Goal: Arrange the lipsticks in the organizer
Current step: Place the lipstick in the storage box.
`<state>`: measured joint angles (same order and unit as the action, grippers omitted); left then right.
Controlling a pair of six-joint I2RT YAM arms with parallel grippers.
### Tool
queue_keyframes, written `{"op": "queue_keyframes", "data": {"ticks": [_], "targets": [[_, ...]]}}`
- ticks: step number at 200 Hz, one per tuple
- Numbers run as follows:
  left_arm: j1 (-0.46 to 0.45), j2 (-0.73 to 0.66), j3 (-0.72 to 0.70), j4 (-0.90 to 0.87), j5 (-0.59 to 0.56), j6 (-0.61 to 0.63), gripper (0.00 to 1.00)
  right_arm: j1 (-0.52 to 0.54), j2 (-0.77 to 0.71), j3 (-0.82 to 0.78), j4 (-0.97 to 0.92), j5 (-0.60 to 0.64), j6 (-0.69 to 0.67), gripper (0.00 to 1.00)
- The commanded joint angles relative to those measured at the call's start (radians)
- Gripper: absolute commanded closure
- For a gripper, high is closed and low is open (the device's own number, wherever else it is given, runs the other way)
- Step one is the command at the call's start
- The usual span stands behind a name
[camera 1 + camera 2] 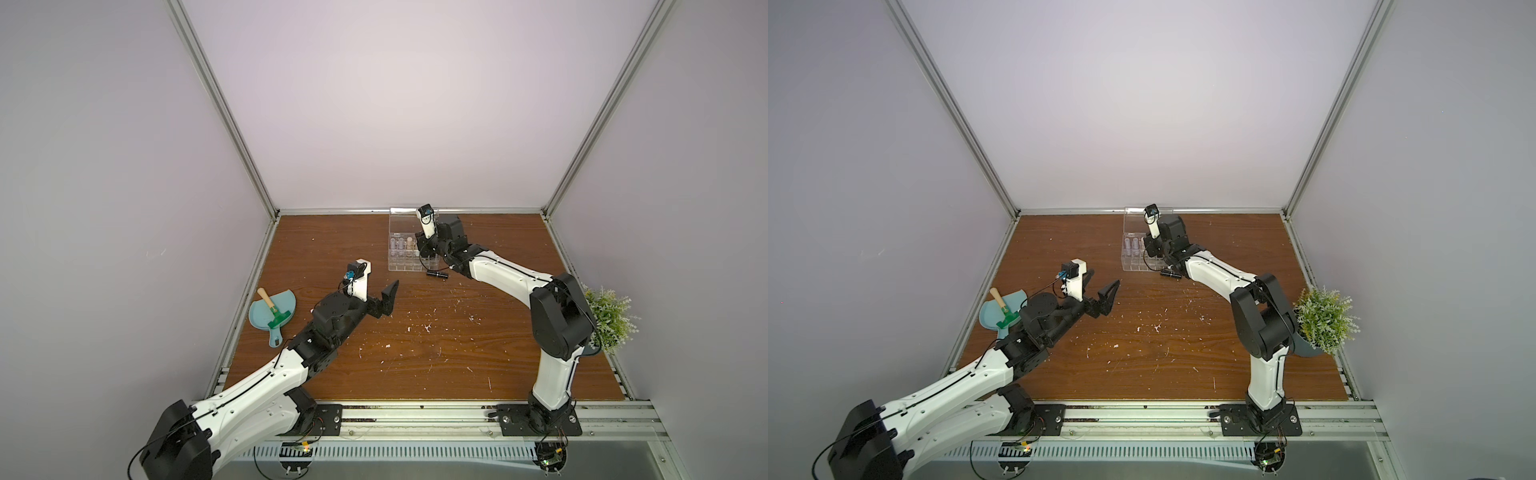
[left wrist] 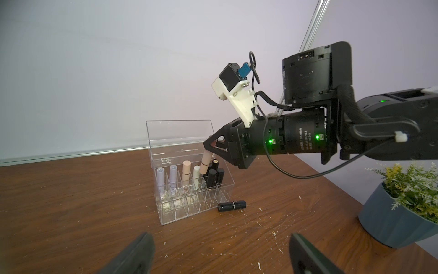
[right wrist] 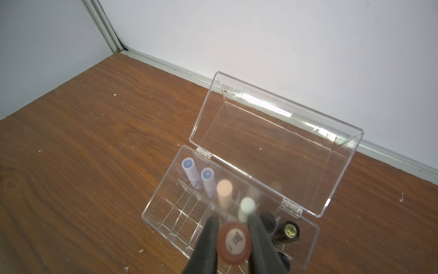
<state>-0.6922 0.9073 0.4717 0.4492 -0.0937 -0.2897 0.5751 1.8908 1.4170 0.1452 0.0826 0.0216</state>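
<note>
Step in hand: insertion. Right gripper (image 2: 209, 146) is clamped on a pale pink lipstick (image 2: 205, 163), which is tilted over the organizer (image 2: 166, 213). Its foot seems to sit at a cell mouth between the white tube (image 2: 196, 174) and the black tubes (image 2: 212, 178); the clear walls make the exact cell uncertain.

Next move calls for righting the tube, lowering it and letting go. After that comes the black lipstick (image 2: 231, 205) lying just beside the organizer's front corner.

Left gripper (image 1: 387, 300): jaws wide, empty, well apart from the organizer.

Organizer is clear acrylic with the lid (image 3: 272, 128) raised. The cells nearest the lid hold two lilac tubes (image 2: 160, 176), a beige tube (image 2: 186, 170), a white tube and black tubes, all upright; the front cells are bare.
</note>
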Motion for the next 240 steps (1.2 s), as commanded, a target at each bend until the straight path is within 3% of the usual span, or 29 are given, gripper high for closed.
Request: {"op": "queue_keyframes", "data": {"ticks": [1,199,240], "targets": [[0.011,0.003,-0.001,0.029,0.006,-0.011,0.07,0.006,0.000,-0.005,0.054,0.012,-0.007,0.89],[0.015,0.013,0.002,0.032,0.017,-0.017,0.08,0.003,0.130,0.051,0.054,0.058,-0.025,0.90],[0.014,0.022,0.007,0.030,0.024,-0.018,0.08,0.001,0.158,0.071,0.036,0.060,-0.023,0.80]]}}
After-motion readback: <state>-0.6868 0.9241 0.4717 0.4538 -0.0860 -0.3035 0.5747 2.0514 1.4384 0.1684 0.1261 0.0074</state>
